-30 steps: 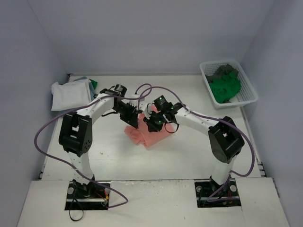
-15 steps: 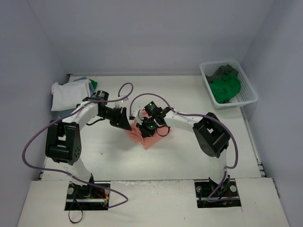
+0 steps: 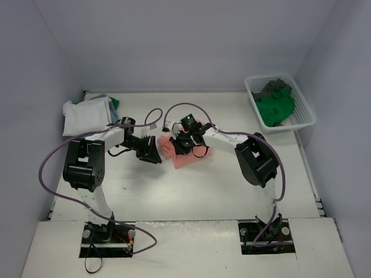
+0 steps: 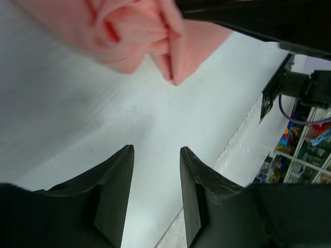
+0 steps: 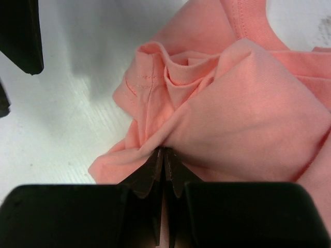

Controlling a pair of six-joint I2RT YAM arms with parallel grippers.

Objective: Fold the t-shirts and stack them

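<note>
A crumpled salmon pink t-shirt [image 3: 184, 156] lies mid-table. My right gripper [image 3: 181, 145] is shut on a pinched fold of it, the cloth [image 5: 248, 103] bunching just ahead of the closed tips [image 5: 164, 151]. Left of the shirt, my left gripper [image 3: 152, 153] is open and holds nothing; its fingers [image 4: 116, 196] hover over bare table, with the pink t-shirt [image 4: 129, 31] a short way beyond them. Folded white and light blue t-shirts [image 3: 87, 114] sit at the back left. Green and dark grey t-shirts [image 3: 275, 104] lie in the basket.
The white mesh basket [image 3: 306, 110] stands at the back right by the wall. The folded pile sits near the left table edge. Purple cables loop over both arms. The left gripper's dark finger [image 5: 20, 31] shows at the right wrist view's top left.
The right gripper closed on the pink shirt and drew it left and back, bunching it. The left gripper backed off to the left of the shirt and stands open.
</note>
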